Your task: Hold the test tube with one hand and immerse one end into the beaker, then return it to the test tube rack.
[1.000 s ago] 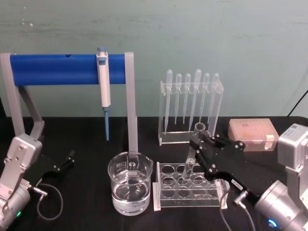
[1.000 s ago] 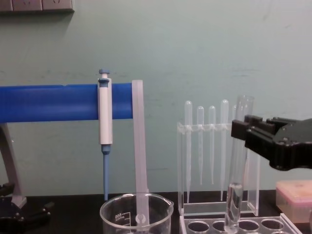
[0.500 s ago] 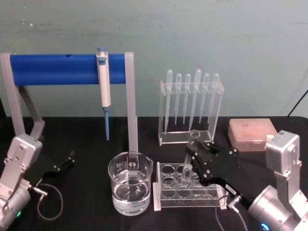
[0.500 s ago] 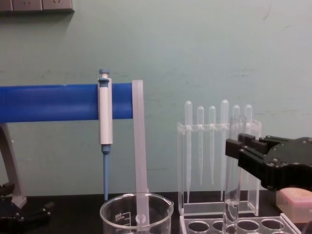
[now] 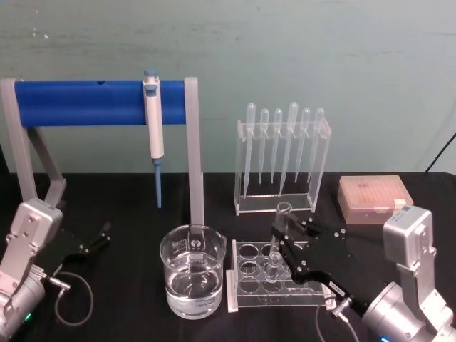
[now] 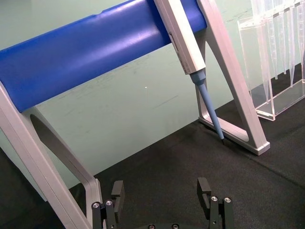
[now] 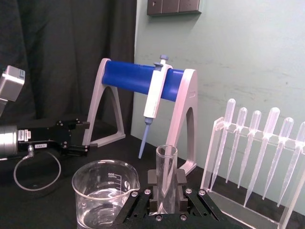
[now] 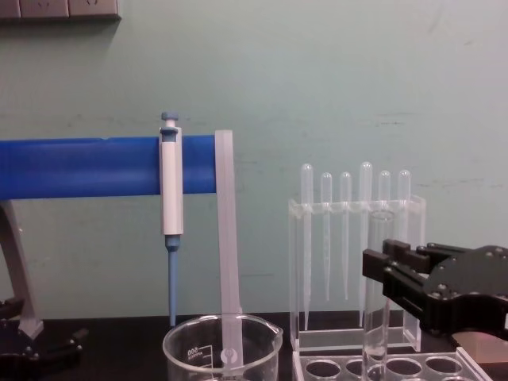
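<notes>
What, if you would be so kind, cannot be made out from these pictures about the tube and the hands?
- Test tube bottom: the chest view's lower edge cuts it off; in the head view the right hand and the clear rack blur it, so how deep it sits is unclear.
- Beaker base: cut by the chest view's lower edge.
- Left hand: its body is cut off by the left wrist view's edge; fingers apart, nothing between them.

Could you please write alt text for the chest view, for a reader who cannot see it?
The right pincer grips an upright test tube, its lower end down in the clear tube rack. To the left stands the beaker, with a white and blue pipettor hanging on a blue stand behind it, and thin pipettes in their own rack behind the tube.
</notes>
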{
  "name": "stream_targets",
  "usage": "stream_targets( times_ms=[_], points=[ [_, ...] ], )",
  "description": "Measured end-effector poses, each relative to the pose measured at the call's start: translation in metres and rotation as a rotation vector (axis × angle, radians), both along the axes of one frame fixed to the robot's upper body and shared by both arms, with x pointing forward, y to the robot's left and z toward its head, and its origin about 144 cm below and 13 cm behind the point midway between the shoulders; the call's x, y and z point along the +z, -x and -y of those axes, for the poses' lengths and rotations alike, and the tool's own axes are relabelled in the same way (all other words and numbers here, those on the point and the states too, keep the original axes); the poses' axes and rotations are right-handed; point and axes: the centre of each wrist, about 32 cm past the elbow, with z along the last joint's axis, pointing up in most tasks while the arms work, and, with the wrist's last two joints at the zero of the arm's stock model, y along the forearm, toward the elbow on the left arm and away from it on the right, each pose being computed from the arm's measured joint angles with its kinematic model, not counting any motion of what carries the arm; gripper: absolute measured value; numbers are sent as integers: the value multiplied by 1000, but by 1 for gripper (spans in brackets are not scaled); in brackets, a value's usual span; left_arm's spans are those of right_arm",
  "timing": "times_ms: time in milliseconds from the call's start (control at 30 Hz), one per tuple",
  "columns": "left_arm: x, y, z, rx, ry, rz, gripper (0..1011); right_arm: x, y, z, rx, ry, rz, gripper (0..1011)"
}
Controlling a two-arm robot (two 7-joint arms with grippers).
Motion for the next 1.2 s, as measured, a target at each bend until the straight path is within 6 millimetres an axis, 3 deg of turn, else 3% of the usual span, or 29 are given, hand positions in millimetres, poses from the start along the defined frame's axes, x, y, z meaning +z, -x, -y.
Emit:
stream_targets(
  times_ms=[1000,1200],
  points=[
    [0,0,0,0,0,0,1000,-16,-2,1,-13,10,-58,226],
    [0,0,0,0,0,0,1000,-15,-1,1,-13,9,-56,370]
  ],
)
